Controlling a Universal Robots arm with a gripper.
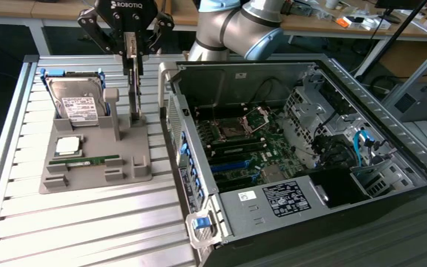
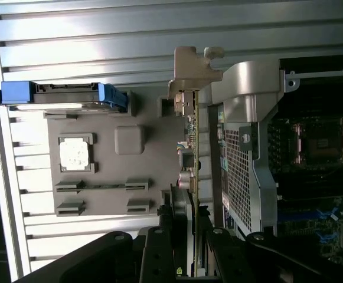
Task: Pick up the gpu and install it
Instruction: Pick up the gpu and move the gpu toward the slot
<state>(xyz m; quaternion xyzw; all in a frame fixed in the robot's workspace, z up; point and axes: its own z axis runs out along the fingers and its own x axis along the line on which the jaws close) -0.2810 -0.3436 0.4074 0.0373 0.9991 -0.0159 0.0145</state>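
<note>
The gpu [image 1: 133, 83] hangs upright and edge-on from my gripper [image 1: 132, 45], which is shut on its upper part. Its lower end sits at the grey holder tray [image 1: 95, 169], beside an upright post; I cannot tell whether it still touches the tray. In the wrist view the gpu [image 2: 193, 138] appears as a thin green edge ending in a silver bracket [image 2: 192, 68], with the gripper [image 2: 186, 239] closed on either side of it. The card stands just beside the open computer case [image 1: 295, 144].
On the tray stand a silver hard drive [image 1: 76, 100] in blue rails, a processor chip [image 1: 69, 146] and a narrow memory stick [image 1: 87, 161]. The case lies open with its motherboard [image 1: 247, 147] exposed. The slatted metal table [image 1: 87, 222] extends toward the front.
</note>
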